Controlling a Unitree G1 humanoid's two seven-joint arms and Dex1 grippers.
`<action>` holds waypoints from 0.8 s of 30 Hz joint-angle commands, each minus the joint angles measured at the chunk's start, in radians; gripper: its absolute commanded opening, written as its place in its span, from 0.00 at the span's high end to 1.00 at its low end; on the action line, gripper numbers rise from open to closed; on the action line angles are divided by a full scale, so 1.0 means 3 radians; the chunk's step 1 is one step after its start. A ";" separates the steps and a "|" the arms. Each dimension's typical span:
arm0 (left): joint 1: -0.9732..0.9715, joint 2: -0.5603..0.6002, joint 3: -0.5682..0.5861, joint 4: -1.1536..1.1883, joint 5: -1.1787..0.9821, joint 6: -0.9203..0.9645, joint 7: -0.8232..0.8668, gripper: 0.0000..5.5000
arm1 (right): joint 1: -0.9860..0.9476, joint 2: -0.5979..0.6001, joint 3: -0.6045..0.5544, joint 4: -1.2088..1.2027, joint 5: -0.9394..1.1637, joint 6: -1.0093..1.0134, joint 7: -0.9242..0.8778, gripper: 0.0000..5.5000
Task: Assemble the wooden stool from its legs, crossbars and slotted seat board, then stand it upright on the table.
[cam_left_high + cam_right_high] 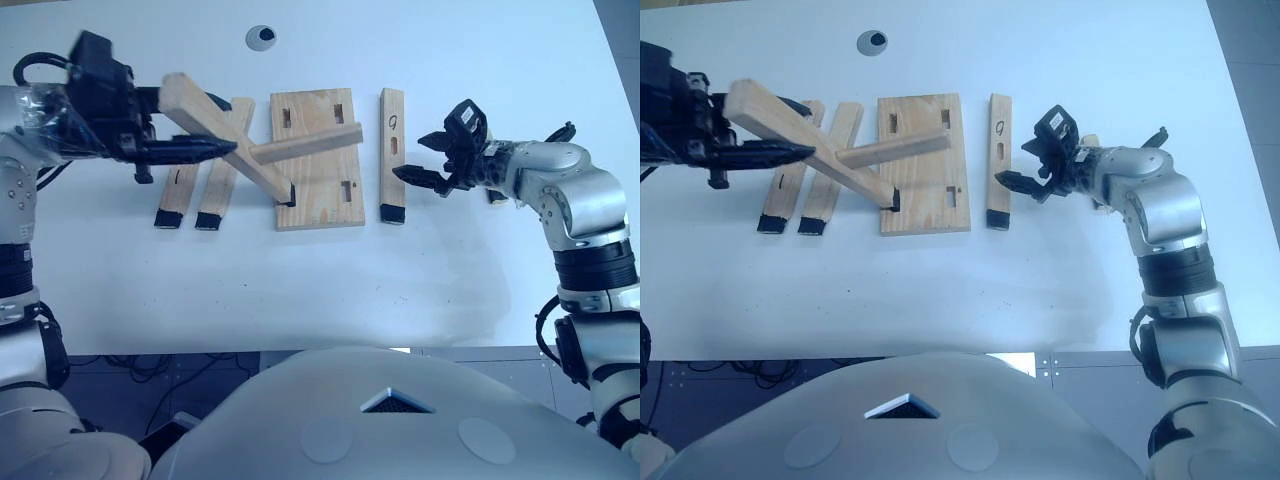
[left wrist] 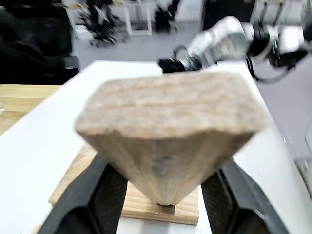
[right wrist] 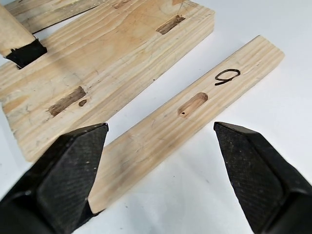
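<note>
Head views: left gripper pinched on a pale wooden stool leg with a black-capped foot; that leg's long axis slants from high on the robot's left down to the right, foot on the rectangular slotted wooden seat board at its near-left slot, seated or not I can't tell; a pale wooden crossbar sticks out of its side to the right, over the board; board lies flat on the white table, long axis running away from the robot; two more black-footed wooden legs lie flat side by side left of the board, partly under the held leg; a fourth flat wooden leg with an oblong slot lies just right of the board, parallel to it, black foot nearest the robot; right gripper spread wide just right of that leg, gripping nothing. Left wrist: black fingers pressed on both sides of the held leg's butt end, seat board below. Right wrist: fingertips well apart, slotted leg lying under the gap; hand-drawn mark like a 9 beside its slot.
</note>
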 commanded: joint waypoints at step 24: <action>-0.0093 -0.0056 -0.0680 0.0045 0.0621 0.0428 0.0441 0.53 | -0.0066 0.0505 -0.0519 0.0136 0.0095 0.0164 -0.0663 0.27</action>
